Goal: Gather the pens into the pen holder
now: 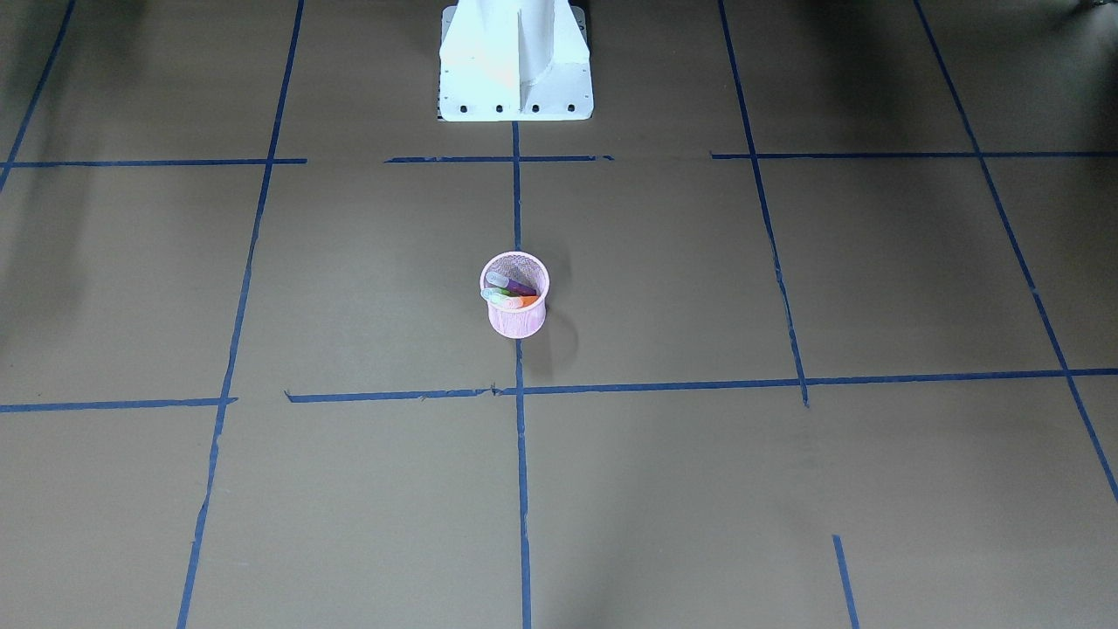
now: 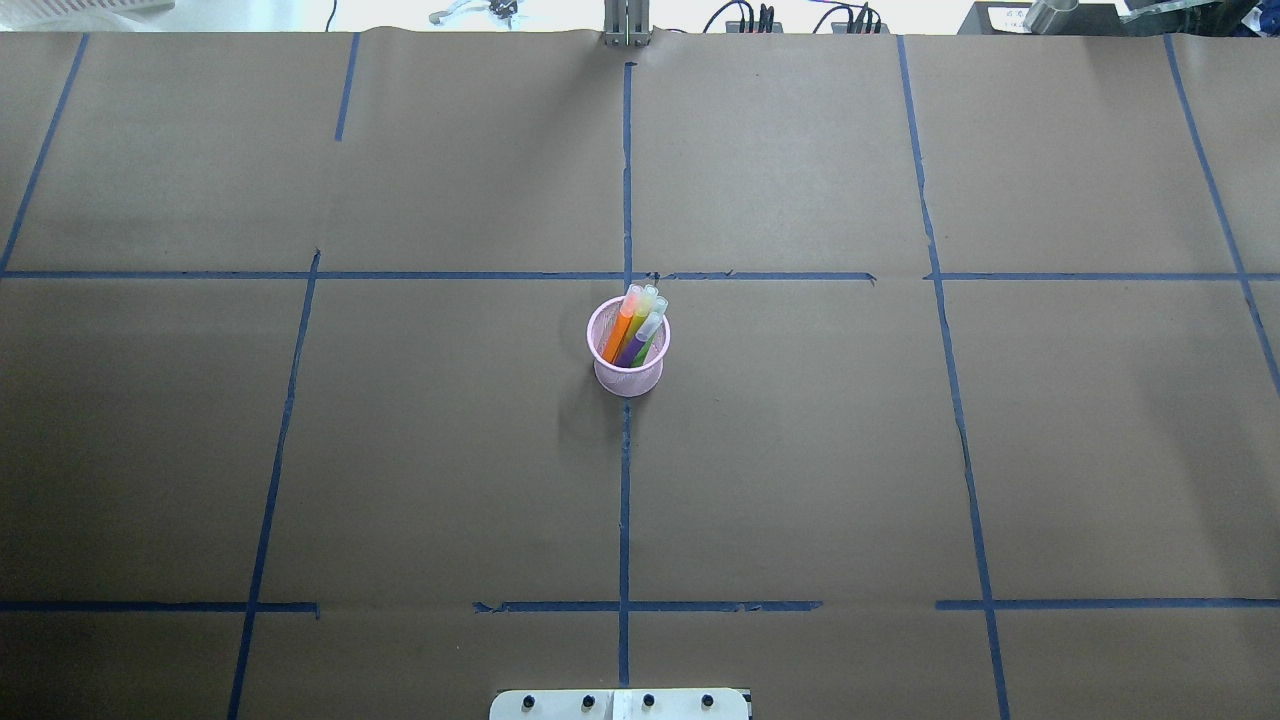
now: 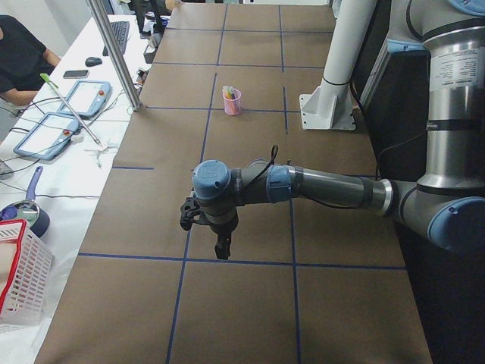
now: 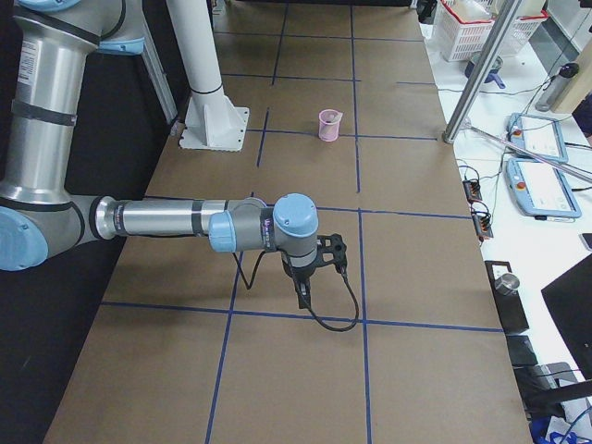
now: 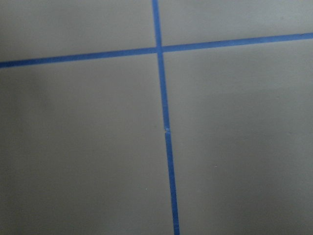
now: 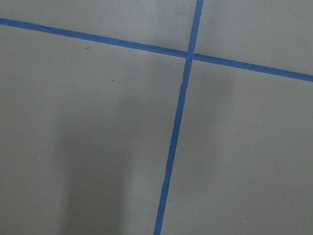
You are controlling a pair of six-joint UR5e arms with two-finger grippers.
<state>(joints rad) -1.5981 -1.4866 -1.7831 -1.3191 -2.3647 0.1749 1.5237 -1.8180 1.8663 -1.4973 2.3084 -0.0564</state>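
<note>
The pink mesh pen holder (image 1: 515,321) (image 2: 628,381) stands upright at the table's centre on a blue tape line. Four pens lean inside it with pale cap ends up: an orange pen (image 2: 619,332), a yellow pen, a purple pen (image 2: 640,340) and a green pen (image 1: 500,297). From the side the pen holder (image 3: 233,103) (image 4: 328,126) is small and far off. My left gripper (image 3: 220,244) hangs fingers down over bare table far from it; my right gripper (image 4: 303,292) does the same at the other end. I cannot tell whether either is open or shut. Both wrist views hold only tape and paper.
Brown paper with a blue tape grid (image 2: 624,500) covers the table. The white robot pedestal (image 1: 515,70) stands at the robot's edge. A side bench holds tablets (image 3: 45,133), a white basket (image 3: 19,273) and a metal pole (image 3: 114,53); a seated person (image 3: 19,53) is beside it.
</note>
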